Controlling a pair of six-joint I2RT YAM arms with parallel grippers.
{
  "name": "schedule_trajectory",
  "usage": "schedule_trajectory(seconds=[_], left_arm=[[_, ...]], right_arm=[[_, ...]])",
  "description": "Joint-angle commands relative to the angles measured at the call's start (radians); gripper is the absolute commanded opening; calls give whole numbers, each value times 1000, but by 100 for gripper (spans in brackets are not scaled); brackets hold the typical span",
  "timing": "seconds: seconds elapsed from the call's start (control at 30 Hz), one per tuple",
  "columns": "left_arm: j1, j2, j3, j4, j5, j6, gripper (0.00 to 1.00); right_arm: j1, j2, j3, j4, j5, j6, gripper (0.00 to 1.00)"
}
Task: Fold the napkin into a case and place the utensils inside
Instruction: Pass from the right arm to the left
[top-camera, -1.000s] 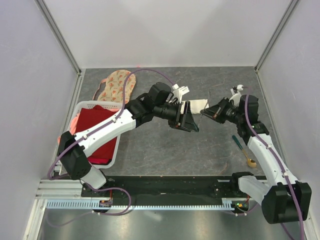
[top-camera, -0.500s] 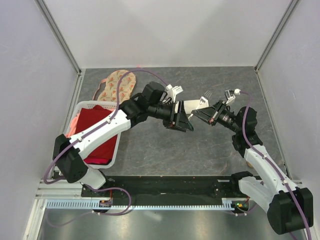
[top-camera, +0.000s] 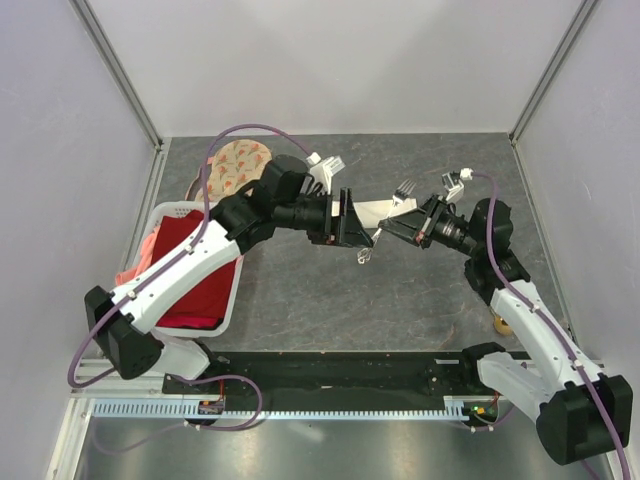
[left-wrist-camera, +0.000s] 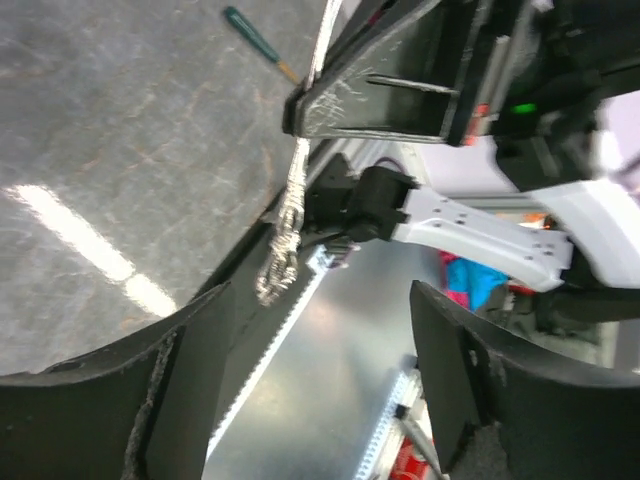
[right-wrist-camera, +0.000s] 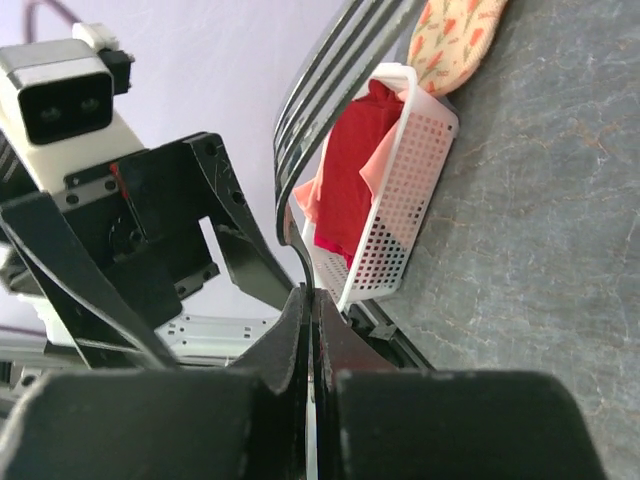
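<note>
Top external view is showing the right gripper (top-camera: 392, 228) pinching the fork (top-camera: 405, 187) at the right end of the case (top-camera: 378, 209), tines rising beyond it, the spread left gripper (top-camera: 350, 222) hovering at its left end

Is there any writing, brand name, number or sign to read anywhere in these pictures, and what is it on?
None: no readable text shows in any view.
The white basket and the fork carry no lettering that shows.
The peach cloth bears only a flower print, no words.
</note>
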Motion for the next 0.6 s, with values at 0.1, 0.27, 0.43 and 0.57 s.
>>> schedule_trajectory(seconds=[0.1, 0.27, 0.43, 0.57], left_arm=[[-207, 86, 212, -168, -502, 326, 73], [-282, 112, 235, -177, -682, 452, 73], [-328, 172, 288, -223, -795, 526, 73], [-342, 220, 327, -248, -806, 555, 70]], right_arm=[[27, 81, 266, -541, 169, -53, 0], [37, 135, 345, -785, 258, 12, 0], [68, 175, 428, -886, 298, 33, 0], [82, 181, 452, -906, 314, 78, 0]])
